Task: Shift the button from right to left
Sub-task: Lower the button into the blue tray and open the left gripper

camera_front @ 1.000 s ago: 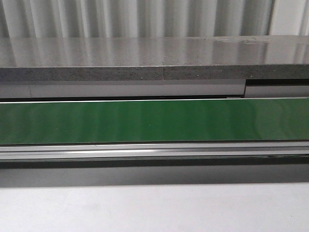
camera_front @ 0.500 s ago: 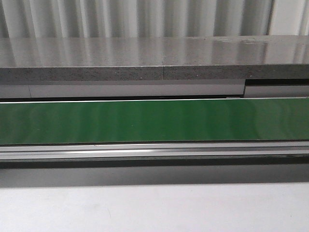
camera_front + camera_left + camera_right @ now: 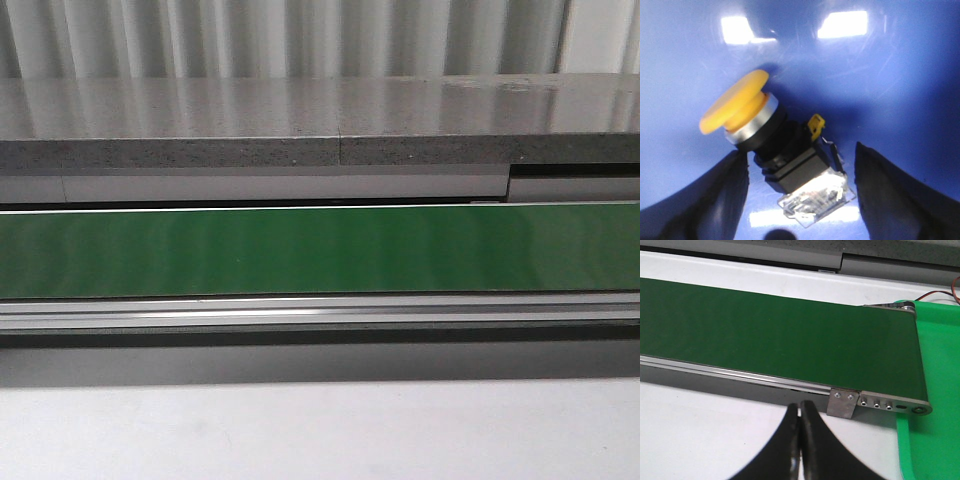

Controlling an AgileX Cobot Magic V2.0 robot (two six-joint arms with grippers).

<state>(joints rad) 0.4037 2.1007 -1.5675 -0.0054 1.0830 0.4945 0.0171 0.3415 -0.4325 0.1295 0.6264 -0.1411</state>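
In the left wrist view the button (image 3: pixel 735 107) lies on its side on a glossy blue surface (image 3: pixel 890 75). Its yellow-orange cap points away from me, and its black collar and clear contact block lie between my fingers. My left gripper (image 3: pixel 800 152) is open, with one dark finger on each side of the button and a gap on both sides. My right gripper (image 3: pixel 801 409) is shut and empty over the white table, just in front of the conveyor's end. The front view shows neither gripper nor the button.
A green conveyor belt (image 3: pixel 320 250) runs across the front view, with a grey shelf (image 3: pixel 320 120) behind it and white table (image 3: pixel 320 430) in front. In the right wrist view the belt (image 3: pixel 790 335) ends at a metal bracket (image 3: pixel 842 404) beside a green tray (image 3: pixel 940 365).
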